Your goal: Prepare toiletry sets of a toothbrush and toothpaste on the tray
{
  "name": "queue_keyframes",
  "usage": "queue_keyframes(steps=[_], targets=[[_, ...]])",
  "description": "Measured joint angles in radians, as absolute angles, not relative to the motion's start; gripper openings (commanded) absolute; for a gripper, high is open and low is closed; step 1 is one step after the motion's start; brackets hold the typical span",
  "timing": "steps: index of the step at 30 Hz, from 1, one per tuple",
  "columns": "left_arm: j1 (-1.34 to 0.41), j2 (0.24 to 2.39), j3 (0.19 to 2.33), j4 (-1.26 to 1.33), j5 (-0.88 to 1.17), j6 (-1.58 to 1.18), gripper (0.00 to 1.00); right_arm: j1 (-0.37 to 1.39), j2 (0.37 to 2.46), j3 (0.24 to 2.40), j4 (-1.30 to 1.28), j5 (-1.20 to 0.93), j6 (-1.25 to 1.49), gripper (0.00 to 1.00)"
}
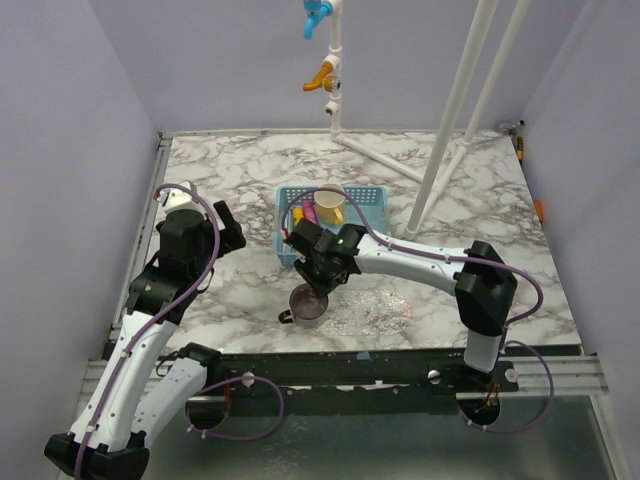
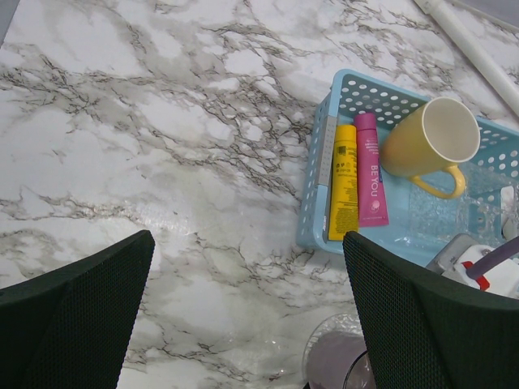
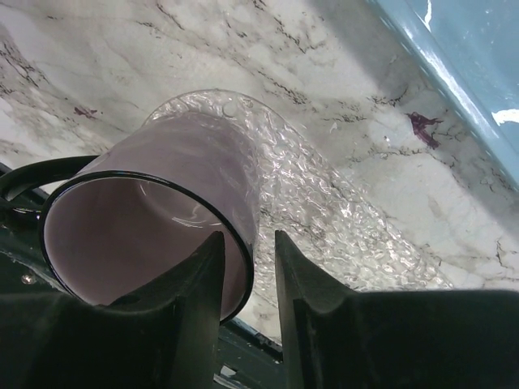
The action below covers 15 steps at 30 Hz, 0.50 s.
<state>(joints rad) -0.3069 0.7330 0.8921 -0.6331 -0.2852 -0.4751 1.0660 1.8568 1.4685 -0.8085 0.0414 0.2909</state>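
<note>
**Right gripper straddling the rim of the purple mug on the clear tray**

One finger is sitting inside the rim and the other just outside. A sliver of gap is showing by the outer one, so I cannot tell whether it is pinching or only bracketing. The purple mug is standing on the tray's end, taking room meant for the sets. The yellow toothpaste and pink toothpaste are lying side by side in the blue basket next to a yellow mug, well apart from the tray. The left gripper is hanging spread and empty. The risk is in the thin rim hold: the purple mug may be swinging or slipping once lifted, and any dragging may be shoving the light tray along.
</note>
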Motion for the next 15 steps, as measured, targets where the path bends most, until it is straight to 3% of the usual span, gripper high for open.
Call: queue_keyframes(steps=[10, 15], targets=[[-0.302, 0.739, 0.892, -0.633, -0.285, -0.475, 0.99, 1.066, 1.797, 1.514, -0.834, 0.096, 0.304, 0.48], [-0.301, 0.739, 0.892, -0.633, -0.285, -0.476, 0.99, 1.065, 1.787, 1.605, -0.854, 0.169, 0.308, 0.49]])
